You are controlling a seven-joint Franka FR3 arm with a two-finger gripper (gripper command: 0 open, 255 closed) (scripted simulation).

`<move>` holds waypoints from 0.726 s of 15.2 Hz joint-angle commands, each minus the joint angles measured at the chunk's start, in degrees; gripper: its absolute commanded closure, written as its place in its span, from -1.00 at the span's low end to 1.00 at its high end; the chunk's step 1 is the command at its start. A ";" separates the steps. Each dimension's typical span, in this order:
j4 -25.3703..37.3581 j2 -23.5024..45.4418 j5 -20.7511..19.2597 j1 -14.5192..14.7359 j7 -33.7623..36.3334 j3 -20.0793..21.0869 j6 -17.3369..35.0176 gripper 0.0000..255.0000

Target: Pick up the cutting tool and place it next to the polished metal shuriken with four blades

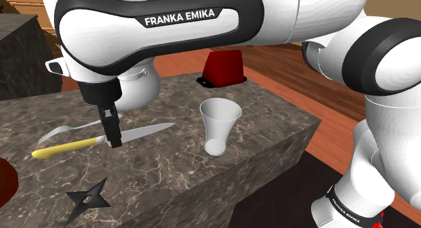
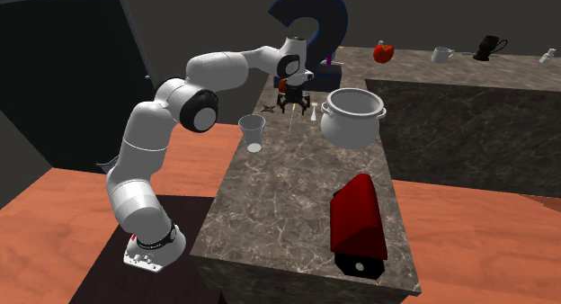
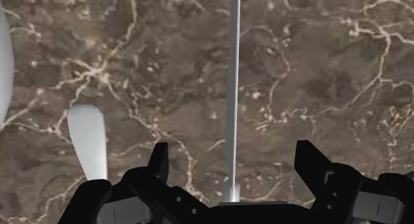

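My end effector point(image 1: 113, 140) stood wide open astride the knife point(image 1: 145, 131) on the desk point(image 1: 270, 115), its blade between my fingers point(image 3: 159, 164) but untouched, the shuriken point(image 1: 90, 198) lying near.

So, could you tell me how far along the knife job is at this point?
Done: the gripper sits low over the knife, near where the blade meets the yellow handle. In hand: the grasp. In the wrist view, the open fingers straddle the blade without touching it. Left: closing, lifting, and carrying the knife to the dark four-bladed shuriken, which lies apart on the counter, toward the shoulder view's lower left.
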 commanded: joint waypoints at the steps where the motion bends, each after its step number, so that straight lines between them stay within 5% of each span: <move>1: 3.24 0.15 0.00 0.15 -0.02 0.02 -3.09 -1.00; 3: 7.56 0.68 -0.04 0.35 -0.08 0.03 -6.87 -1.00; 11: 7.56 0.68 -0.04 0.35 -0.08 0.02 -6.87 -1.00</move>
